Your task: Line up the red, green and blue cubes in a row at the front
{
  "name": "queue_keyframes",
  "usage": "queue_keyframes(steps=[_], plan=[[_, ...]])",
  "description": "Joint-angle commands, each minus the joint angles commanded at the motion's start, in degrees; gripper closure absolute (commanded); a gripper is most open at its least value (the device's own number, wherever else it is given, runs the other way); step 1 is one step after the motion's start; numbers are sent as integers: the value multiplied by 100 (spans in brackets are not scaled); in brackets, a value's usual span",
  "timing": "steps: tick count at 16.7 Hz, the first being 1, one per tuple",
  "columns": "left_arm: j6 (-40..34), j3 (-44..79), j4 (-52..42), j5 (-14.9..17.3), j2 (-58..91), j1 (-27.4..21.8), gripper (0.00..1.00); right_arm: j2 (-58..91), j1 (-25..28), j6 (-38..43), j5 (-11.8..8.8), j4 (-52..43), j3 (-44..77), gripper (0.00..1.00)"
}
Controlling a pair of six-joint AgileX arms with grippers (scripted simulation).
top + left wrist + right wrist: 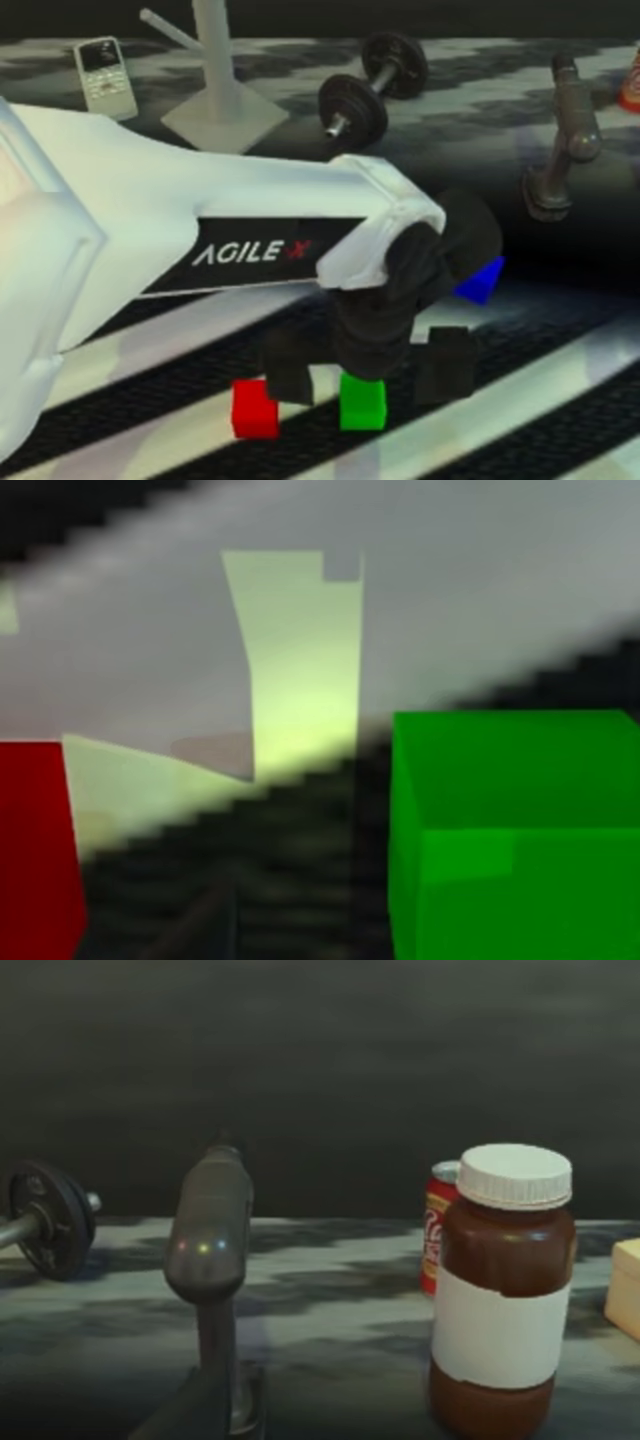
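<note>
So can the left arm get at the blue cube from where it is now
Probably yes. The left gripper hangs over the green cube in the front row, and the blue cube sits just behind to its right, with nothing standing between them.

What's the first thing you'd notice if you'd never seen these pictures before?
The big white left arm stretches across the table from the top view's left, its dark claw low at the front over the green cube. The red cube sits just left of the green one, apart from it, and the blue cube peeks out behind the wrist. A black dumbbell lies at the back.
</note>
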Motion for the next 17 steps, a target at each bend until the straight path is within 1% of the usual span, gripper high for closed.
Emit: queue_keyframes(steps=[6,8,13,15,17], plan=[[-36,772,-1181,0,-344,82,0,0,0,0,0,0,0,0],[-31,899,-1340,-1,-427,102,0,0,0,0,0,0,0,0],[-19,838,-1294,-5,-460,101,0,58,20,-22,-4,-41,57,0],[41,576,-1105,-24,-746,263,0,354,109,-131,-14,-246,346,0],[151,110,-776,-52,-1276,558,0,893,249,-317,-18,-592,869,0]])
